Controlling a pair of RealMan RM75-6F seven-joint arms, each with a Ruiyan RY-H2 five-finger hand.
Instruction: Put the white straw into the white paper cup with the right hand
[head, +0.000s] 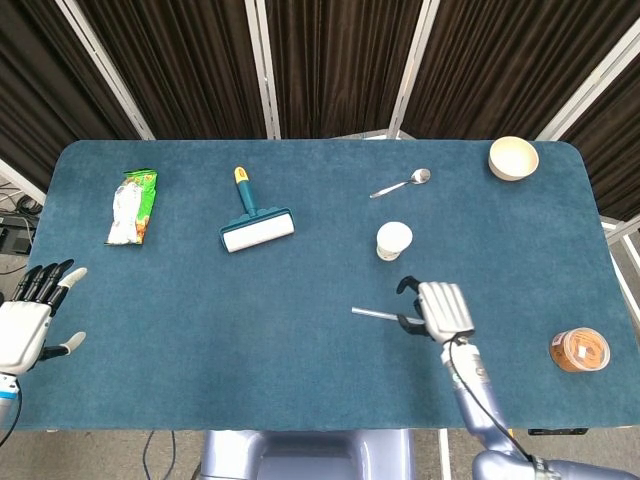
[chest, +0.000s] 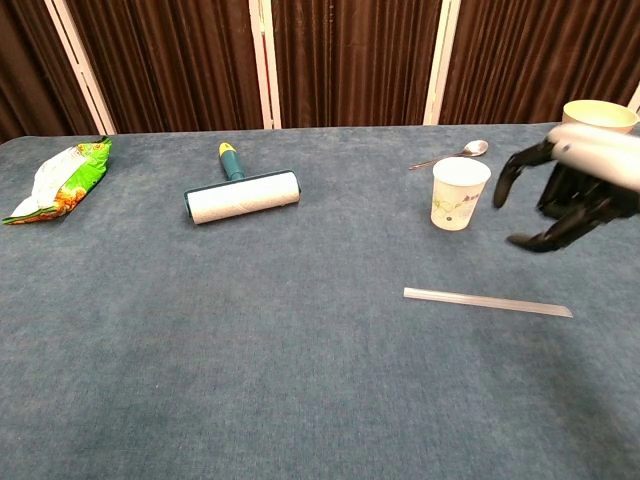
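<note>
- The right hand (head: 441, 309) hangs above the table (head: 300, 380) with its fingers (chest: 512, 169) spread and curled downward, grasping nothing; in the chest view it is clear of the surface.
- The white straw (chest: 487, 301) lies flat on the table, near the front of the white paper cup (chest: 459, 193) and apart from it. In the head view the right hand covers the straw's right end, while the chest view shows the hand raised above that end, not touching it.
- The white paper cup stands upright, its mouth open, with a faint print on its side.
- The left hand (head: 30, 318) sits at the table's left edge, fingers apart and holding nothing.
- A spoon (head: 402, 183) lies behind the cup, and a cream bowl (head: 513, 157) stands at the far right corner.
- A lint roller (head: 256, 221) with a teal handle lies left of centre; a green and white snack packet (head: 133, 206) lies further left.
- A round orange-lidded container (head: 580, 349) sits near the table's right edge.
</note>
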